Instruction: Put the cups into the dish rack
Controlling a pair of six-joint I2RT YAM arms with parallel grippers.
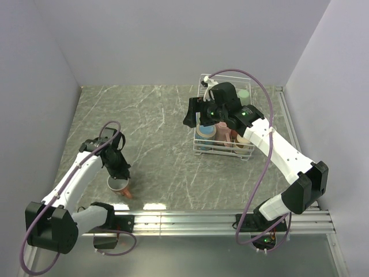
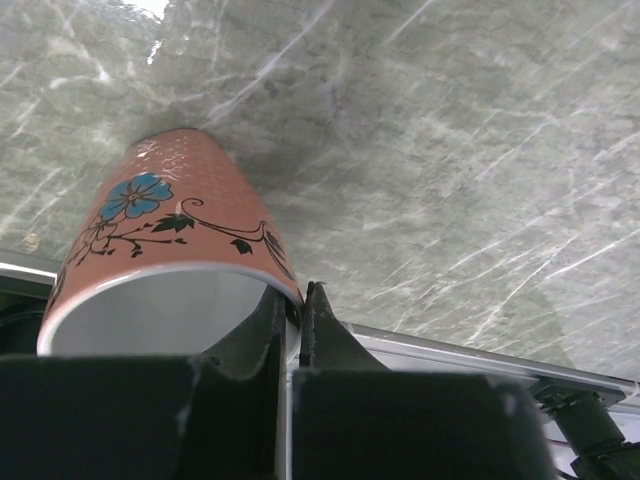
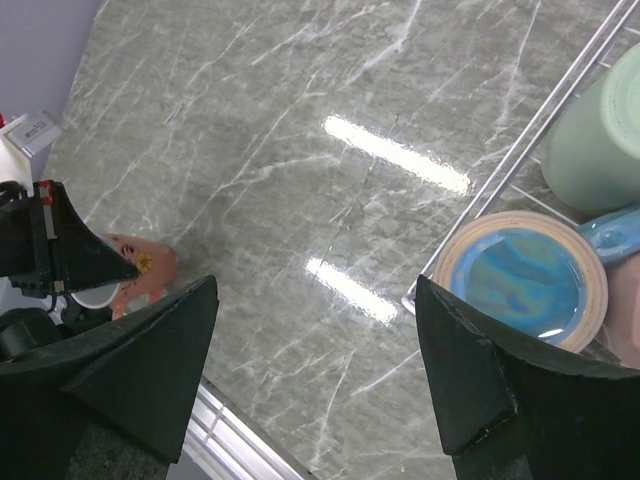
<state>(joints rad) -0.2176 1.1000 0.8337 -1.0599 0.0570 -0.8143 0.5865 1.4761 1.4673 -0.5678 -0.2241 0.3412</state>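
A salmon cup (image 2: 175,235) with a blue flower print is in my left gripper (image 2: 295,300), which is shut on its rim, one finger inside and one outside. In the top view this cup (image 1: 121,187) is tilted, low over the table near the front left, under the left gripper (image 1: 117,172). It also shows in the right wrist view (image 3: 138,272). The white wire dish rack (image 1: 201,151) stands at the back right and holds a blue-glazed cup (image 3: 525,275), a green cup (image 3: 600,140) and pink ones (image 1: 223,134). My right gripper (image 3: 315,290) is open and empty, above the rack's left edge (image 1: 194,115).
The table is grey marble (image 1: 155,127), with walls on three sides. An aluminium rail (image 1: 196,219) runs along the near edge, close in front of the salmon cup. The right arm's purple cable (image 1: 262,167) loops over the rack and down to the base.
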